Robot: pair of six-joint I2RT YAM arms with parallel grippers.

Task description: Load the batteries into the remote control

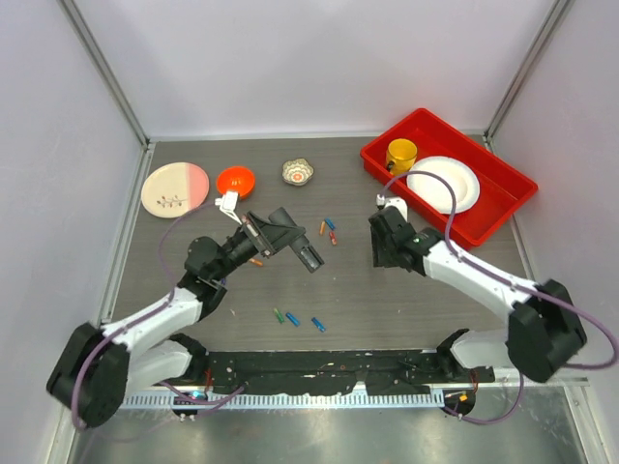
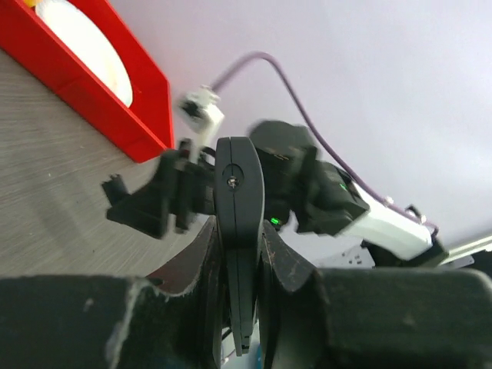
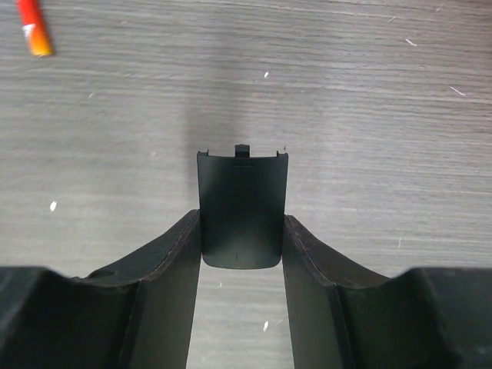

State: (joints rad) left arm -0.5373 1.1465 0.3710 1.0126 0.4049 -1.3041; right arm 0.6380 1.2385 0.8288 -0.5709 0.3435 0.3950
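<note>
My left gripper (image 1: pixel 280 235) is shut on the slim black remote control (image 1: pixel 308 256) and holds it above the table, left of centre. In the left wrist view the remote (image 2: pixel 238 177) stands edge-on between the fingers (image 2: pixel 288 261). My right gripper (image 1: pixel 382 249) is shut on a small flat black squarish piece, seen in the right wrist view (image 3: pixel 241 192) just above the table. Batteries lie loose: orange and blue ones (image 1: pixel 329 230) between the grippers, an orange one (image 1: pixel 256 261) under the left arm, green and blue ones (image 1: pixel 292 319) near the front. One orange battery (image 3: pixel 34 29) shows in the right wrist view.
A red tray (image 1: pixel 503 208) at the back right holds a white plate (image 1: pixel 443 184) and a yellow cup (image 1: pixel 400 155). An orange bowl (image 1: pixel 235 180), a pink-and-white plate (image 1: pixel 174 188) and a small patterned bowl (image 1: pixel 298 172) stand along the back.
</note>
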